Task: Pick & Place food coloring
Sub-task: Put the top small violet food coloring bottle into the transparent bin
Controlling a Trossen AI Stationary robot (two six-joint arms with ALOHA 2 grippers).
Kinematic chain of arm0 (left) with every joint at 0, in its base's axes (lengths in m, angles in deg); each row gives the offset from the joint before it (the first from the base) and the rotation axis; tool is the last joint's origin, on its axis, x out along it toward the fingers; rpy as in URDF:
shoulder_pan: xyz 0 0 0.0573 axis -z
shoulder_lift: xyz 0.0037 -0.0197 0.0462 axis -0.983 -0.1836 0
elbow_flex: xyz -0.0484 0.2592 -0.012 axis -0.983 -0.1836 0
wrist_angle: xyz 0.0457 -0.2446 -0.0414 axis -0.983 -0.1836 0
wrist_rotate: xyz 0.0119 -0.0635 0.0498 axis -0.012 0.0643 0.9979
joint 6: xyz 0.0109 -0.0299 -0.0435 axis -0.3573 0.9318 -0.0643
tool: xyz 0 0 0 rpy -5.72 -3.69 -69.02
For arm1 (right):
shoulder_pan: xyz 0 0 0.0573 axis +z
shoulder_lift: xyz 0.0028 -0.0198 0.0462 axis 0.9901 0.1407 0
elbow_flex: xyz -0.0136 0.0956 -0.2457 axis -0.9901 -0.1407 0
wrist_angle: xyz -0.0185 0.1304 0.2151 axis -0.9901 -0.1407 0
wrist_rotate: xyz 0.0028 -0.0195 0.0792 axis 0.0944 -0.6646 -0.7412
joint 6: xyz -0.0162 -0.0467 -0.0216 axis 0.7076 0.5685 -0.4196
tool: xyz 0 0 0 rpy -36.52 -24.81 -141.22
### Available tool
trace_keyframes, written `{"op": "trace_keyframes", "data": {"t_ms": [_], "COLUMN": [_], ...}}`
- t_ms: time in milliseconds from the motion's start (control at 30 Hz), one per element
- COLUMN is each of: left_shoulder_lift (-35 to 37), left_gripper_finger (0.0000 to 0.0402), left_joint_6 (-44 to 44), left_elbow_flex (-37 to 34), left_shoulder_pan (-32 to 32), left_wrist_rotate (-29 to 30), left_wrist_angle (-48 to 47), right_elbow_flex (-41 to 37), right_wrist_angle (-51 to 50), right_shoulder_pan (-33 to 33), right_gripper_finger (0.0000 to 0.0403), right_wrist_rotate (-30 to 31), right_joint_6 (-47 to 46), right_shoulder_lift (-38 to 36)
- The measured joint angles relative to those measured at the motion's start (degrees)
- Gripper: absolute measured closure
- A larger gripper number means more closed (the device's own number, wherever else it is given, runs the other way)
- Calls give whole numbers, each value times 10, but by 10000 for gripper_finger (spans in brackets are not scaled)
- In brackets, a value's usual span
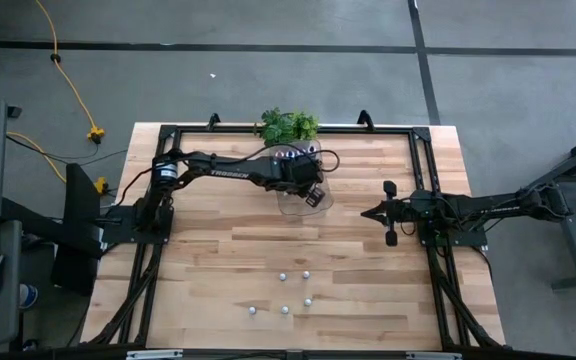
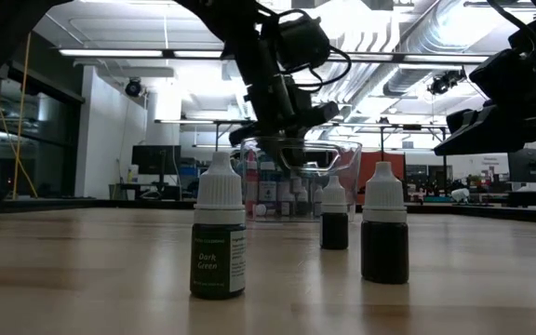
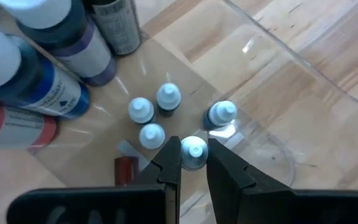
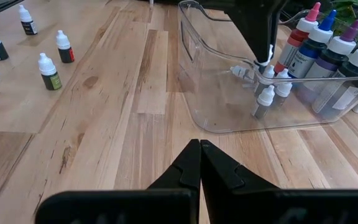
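The clear tray point(image 1: 298, 210) stands at the table's far middle. In it are bigger food coloring bottles point(image 4: 319, 46) with pink, blue and purple tops, and several small white-capped ones point(image 3: 152, 134) standing upright on its floor. My left gripper point(image 3: 194, 149) reaches down into the tray point(image 4: 216, 93) and is shut on one small bottle point(image 3: 194, 154). Several more small bottles point(image 1: 306, 274) stand on the table's near middle. My right gripper point(image 4: 199, 144) waits shut at the table's right point(image 1: 368, 212), touching nothing. My left gripper pinches the small bottle's white cap point(image 3: 194, 148) between its two fingertips. The fingers come from above, slanting down into the tray. The cap points up toward the wrist, next to the other small bottles. I cannot tell whether the bottle's base touches the tray floor.
A green leafy plant point(image 1: 288, 125) stands just behind the tray at the far edge. The tray's clear walls point(image 3: 303, 62) surround the left gripper. Black frame rails point(image 1: 423, 180) run along the table's sides. Bare wood lies between the tray and the loose bottles point(image 2: 219, 228).
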Motion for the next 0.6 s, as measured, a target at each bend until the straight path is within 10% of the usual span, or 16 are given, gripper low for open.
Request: {"op": "trace_keyframes", "data": {"t_ms": [600], "left_shoulder_lift": [-30], "left_gripper_finger": [356], "left_joint_6": [-8], "left_elbow_flex": [0], "left_shoulder_pan": [0], "left_wrist_rotate": [-9], "left_wrist_angle": [31], "right_elbow_flex": [0], "right_wrist_angle": [0], "right_shoulder_pan": [0], "right_gripper_finger": [402], "right_wrist_rotate": [0], "right_joint_6": [0], "right_shoulder_lift": [0]}}
